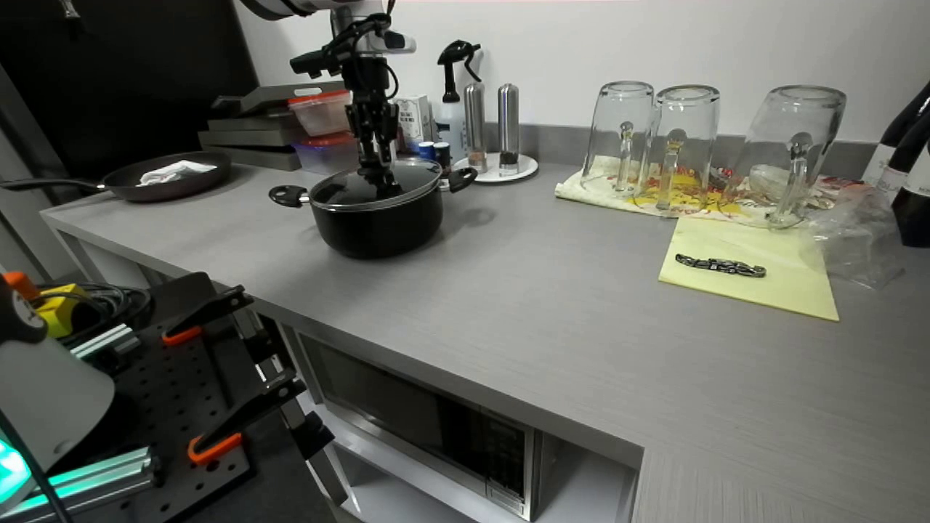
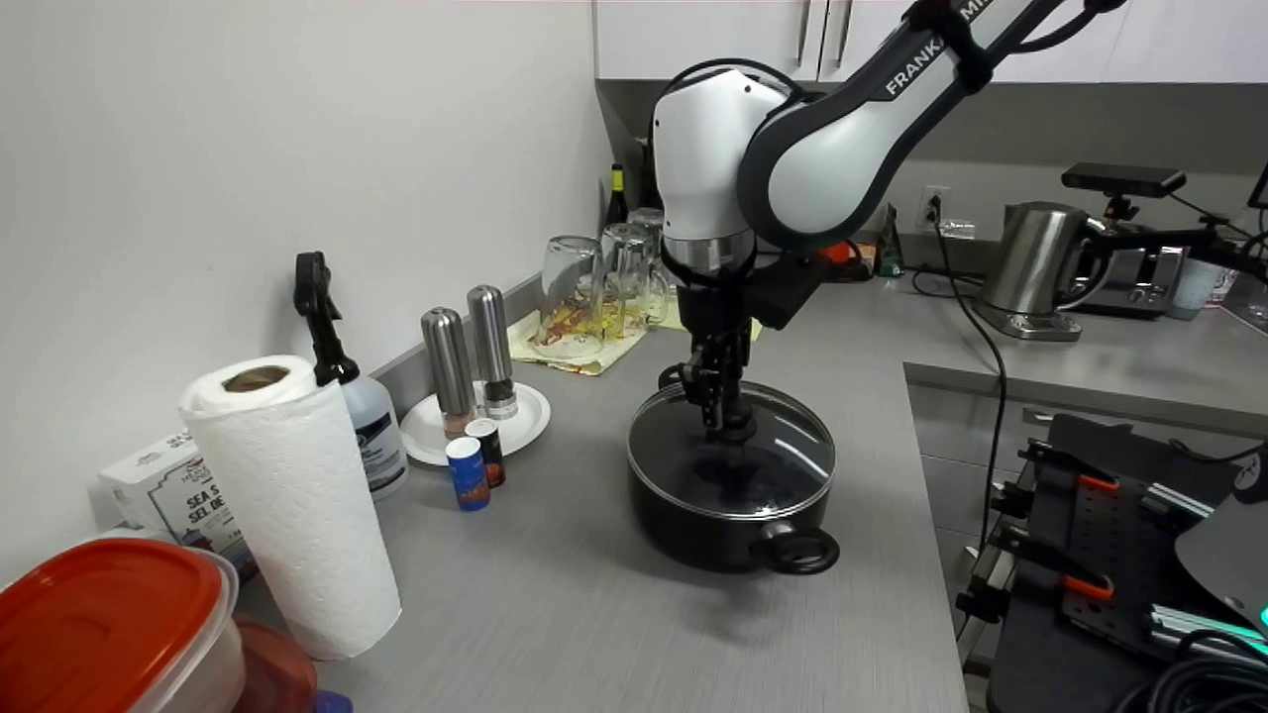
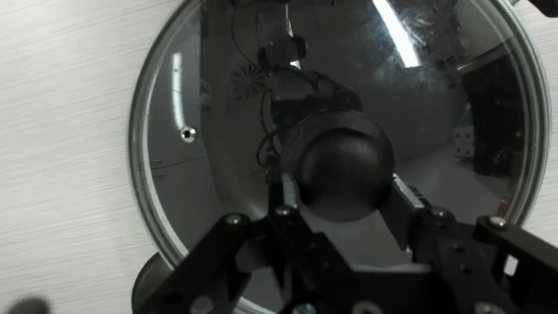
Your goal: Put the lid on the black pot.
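Lit softly from above, moderately bright in both exterior views, with soft shadows on the worktop. Tinted green along the metal rail. Stretched toward the edges, skewing the paper roll. In the wrist view, washed out at left, streaked with white glare on the lid, near-black and slightly soft around the end effector.

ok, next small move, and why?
I'd probably spread the claw slightly before any lift: the lid looks seated on the black pot in both exterior views, while the fingers closely flank its knob in the wrist view. Whether they grip it, I can't tell; lifting now might pull the lid up.
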Robot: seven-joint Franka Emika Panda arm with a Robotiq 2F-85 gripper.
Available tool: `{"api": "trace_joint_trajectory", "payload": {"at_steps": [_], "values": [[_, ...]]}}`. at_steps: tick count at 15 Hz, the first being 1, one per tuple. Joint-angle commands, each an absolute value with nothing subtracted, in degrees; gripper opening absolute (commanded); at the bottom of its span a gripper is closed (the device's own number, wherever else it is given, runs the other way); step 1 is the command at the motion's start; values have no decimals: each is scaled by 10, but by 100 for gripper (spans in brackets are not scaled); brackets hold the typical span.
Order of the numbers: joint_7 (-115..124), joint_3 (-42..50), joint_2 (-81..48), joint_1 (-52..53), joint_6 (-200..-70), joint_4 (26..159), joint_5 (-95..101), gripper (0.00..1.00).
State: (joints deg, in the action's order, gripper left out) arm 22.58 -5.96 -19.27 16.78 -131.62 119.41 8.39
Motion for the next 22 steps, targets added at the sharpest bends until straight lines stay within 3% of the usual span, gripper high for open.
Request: {"api": "trace_joint_trajectory", "payload": {"at_steps": [1,22], "values": [[218,-64,-177,168,-1321,1207,88,24],[183,-79,-180,157,-1320,1201,53,24]]}}
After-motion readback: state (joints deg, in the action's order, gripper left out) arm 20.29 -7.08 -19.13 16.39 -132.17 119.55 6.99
